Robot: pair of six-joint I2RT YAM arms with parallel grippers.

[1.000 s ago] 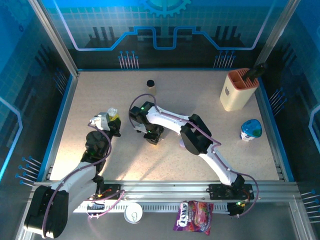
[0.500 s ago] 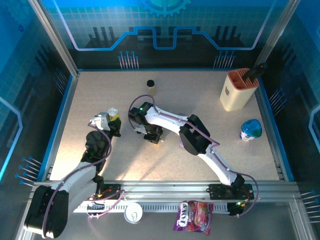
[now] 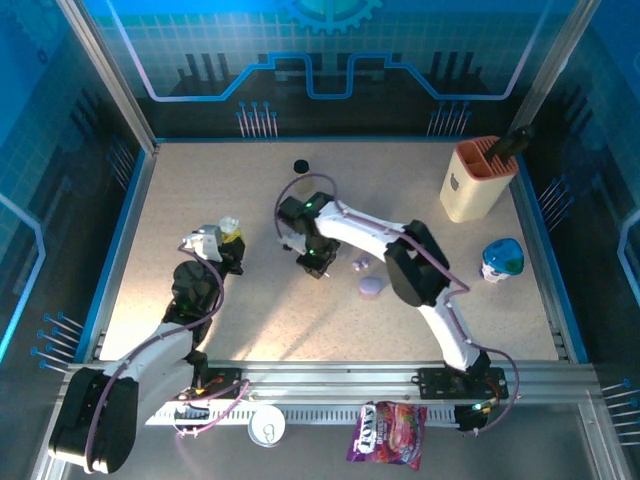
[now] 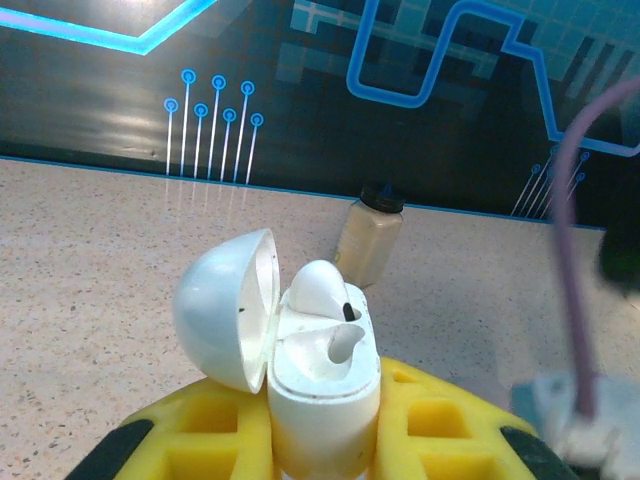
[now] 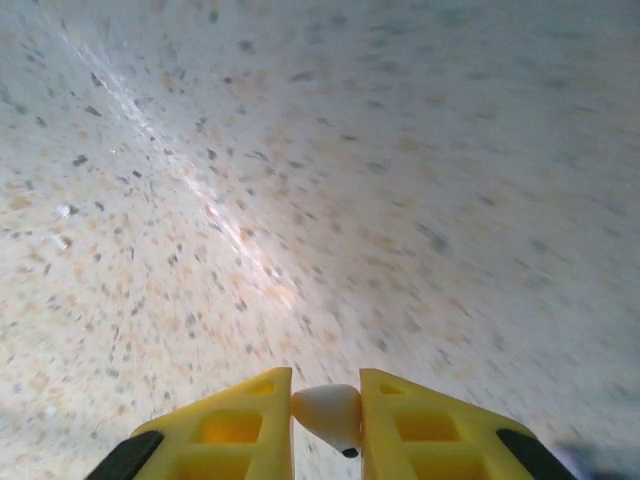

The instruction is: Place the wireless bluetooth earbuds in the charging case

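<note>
The small white plastic earbud (image 5: pixel 330 412) is pinched tight in the right gripper (image 5: pixel 326 396), out over the middle of the speckled table (image 5: pixel 300 200). Off to its left, the left gripper (image 4: pixel 322 432) is clamped on the white pebble-shaped charging case (image 4: pixel 322 365). The lid's flipped open, one bud (image 4: pixel 318 285) is seated in the far socket, and the near socket looks empty. So the pickup's done, I'd say. Next up: carry it left, line it up with that empty socket and press in gently.
</note>
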